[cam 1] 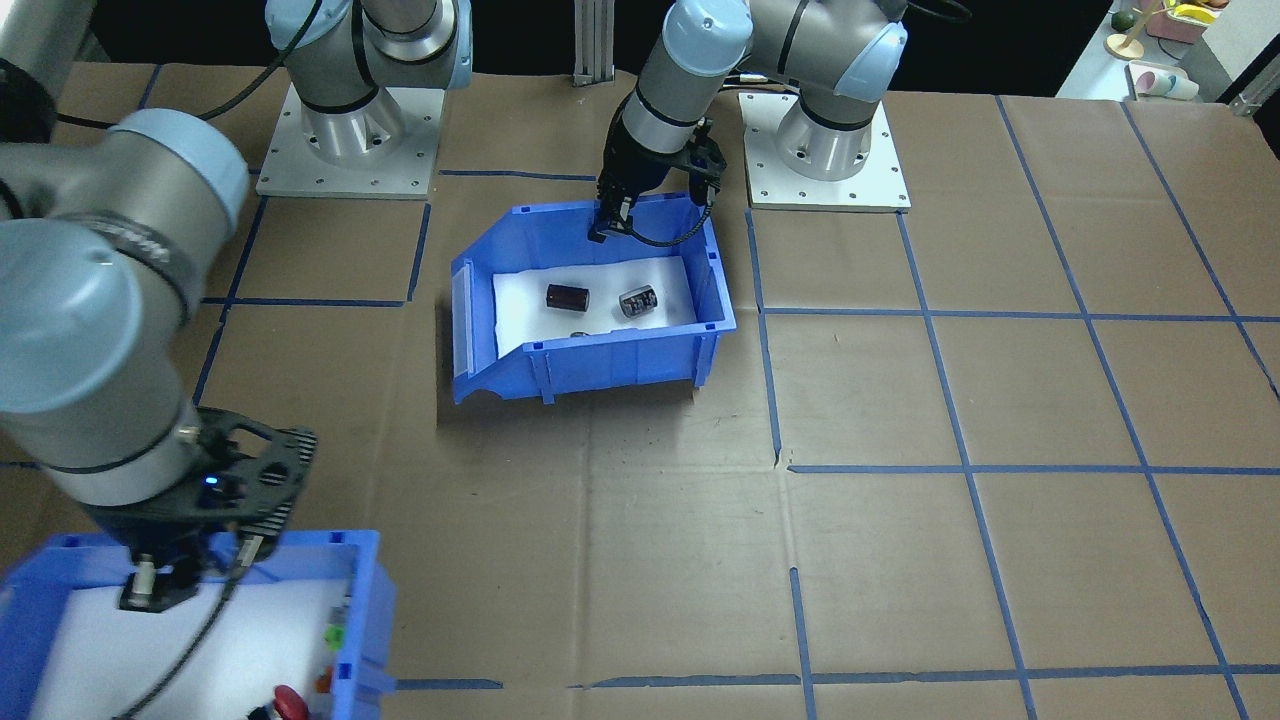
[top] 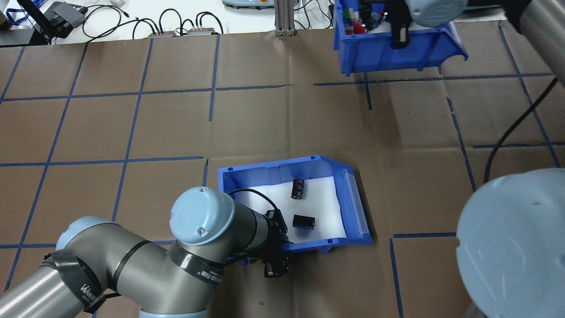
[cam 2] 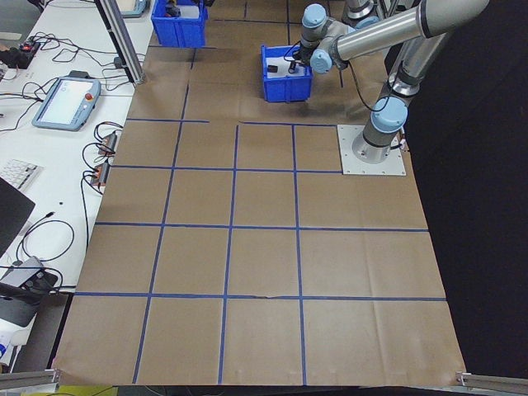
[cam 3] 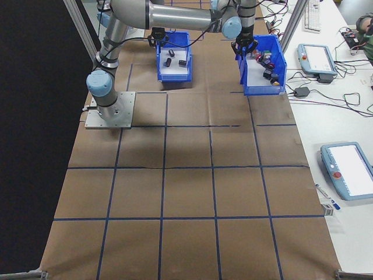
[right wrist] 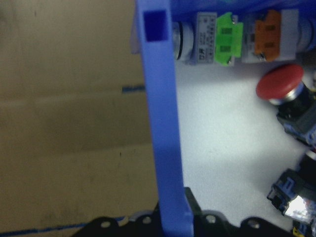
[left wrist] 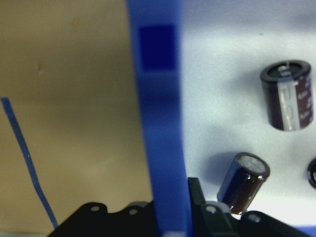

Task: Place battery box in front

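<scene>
Gripping now: my left gripper (top: 276,260) is clenched on the near wall of the battery box (top: 291,207), one finger inside, one outside; the left wrist view shows that blue wall running straight up between my jaws.
Where the box is: just above the table (top: 132,132), close to my base, just right of centre in the overhead view, well apart from the other bin.
Box from my jaws: it spreads away toward 12 o'clock from my left grip in the overhead view, so the wall I hold is its 6 o'clock side.
Long axis: roughly 9 to 3 in the overhead view, a little skewed.
Which way it points: the sloped open front faces about 3 to 4 o'clock there.
Contents: dark cylinders (top: 299,188) lie loose on the white foam liner (top: 326,207); I would judge they may roll if I jerk.
Nearer arm: my left, plainly; it already has the box.
Right side: my right gripper (cam 1: 150,590) is clamped on the wall of the switch bin (top: 388,48), far off at 1 o'clock in the overhead view.
Coming move, as I judge it: carry or slide the box toward 12 o'clock, to the front.
</scene>
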{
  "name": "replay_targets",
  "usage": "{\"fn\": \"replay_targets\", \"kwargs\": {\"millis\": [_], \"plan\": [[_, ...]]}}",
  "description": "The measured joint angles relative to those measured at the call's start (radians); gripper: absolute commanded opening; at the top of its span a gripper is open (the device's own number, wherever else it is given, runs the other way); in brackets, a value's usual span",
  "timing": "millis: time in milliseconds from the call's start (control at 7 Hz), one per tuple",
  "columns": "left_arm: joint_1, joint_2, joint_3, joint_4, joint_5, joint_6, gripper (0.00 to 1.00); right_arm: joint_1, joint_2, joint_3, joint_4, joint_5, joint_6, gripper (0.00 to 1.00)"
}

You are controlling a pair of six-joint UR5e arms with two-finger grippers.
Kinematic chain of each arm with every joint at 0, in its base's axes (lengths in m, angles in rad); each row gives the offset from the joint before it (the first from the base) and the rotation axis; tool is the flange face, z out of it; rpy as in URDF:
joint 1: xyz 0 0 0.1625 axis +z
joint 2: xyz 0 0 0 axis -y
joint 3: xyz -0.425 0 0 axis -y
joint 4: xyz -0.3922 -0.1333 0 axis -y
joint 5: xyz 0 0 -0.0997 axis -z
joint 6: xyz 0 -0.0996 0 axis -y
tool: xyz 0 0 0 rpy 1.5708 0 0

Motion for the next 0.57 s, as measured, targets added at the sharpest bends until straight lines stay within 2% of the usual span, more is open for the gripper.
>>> {"fn": "replay_targets", "kwargs": {"millis": [286, 571], "plan": [[0.156, 0.034, 0.011, -0.02, 0.018, 0.177, 0.0, -0.17, -0.108, 0.136, -0.003, 0.035, -0.184, 0.0], [0.286, -0.025, 0.119, -0.051, 0.009, 0.312, 0.0, -0.251, -0.259, 0.339, -0.018, 0.058, -0.256, 0.0]]}}
